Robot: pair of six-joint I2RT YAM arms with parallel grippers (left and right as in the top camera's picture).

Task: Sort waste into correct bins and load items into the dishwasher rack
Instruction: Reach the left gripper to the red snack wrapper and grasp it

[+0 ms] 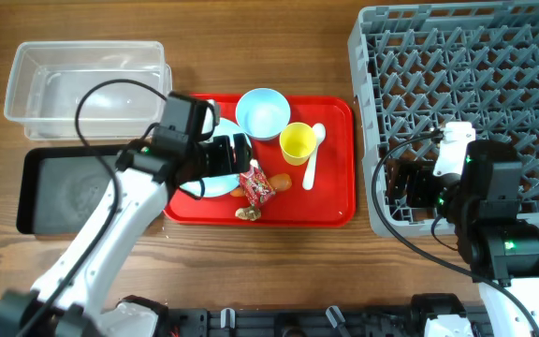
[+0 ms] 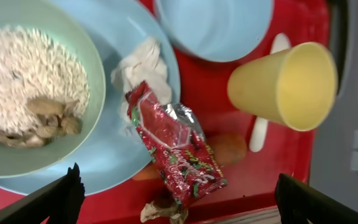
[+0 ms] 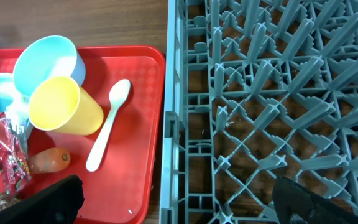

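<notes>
at the left gripper (image 1: 241, 154): jaws spread wide, nothing between them, hanging over the light blue plate (image 2: 114, 158) on the red tray (image 2: 247, 180). straight ahead of its two fingers (image 2: 58, 199), mid-frame in the wrist view: the red-and-white crinkled wrapper (image 2: 176, 149), long axis slanting from upper left to lower right, so askew to the line between the jaws rather than square to it. lies against the white crumpled tissue (image 2: 142, 65) at its upper end, overlaps the plate's rim, and sits just beside the small orange carrot (image 2: 229, 148) at right, with the golden-brown lump (image 2: 163, 211) at its lower end. further out, upper left, the pale bowl (image 2: 97, 93) of whitish rice-like scraps (image 2: 23, 62).

at the right gripper (image 1: 402, 184): also wide apart and empty, poised over the left edge of the grey dishwasher rack (image 1: 457, 56), well apart from the wrapper.

looks like a job for the left arm, clearly the nearer: probably calls for a wrist turn to close across the wrapper's narrow width, then a carry to the black tray (image 1: 54, 192) or clear tub (image 1: 87, 89) at the overhead frame's upper left.
</notes>
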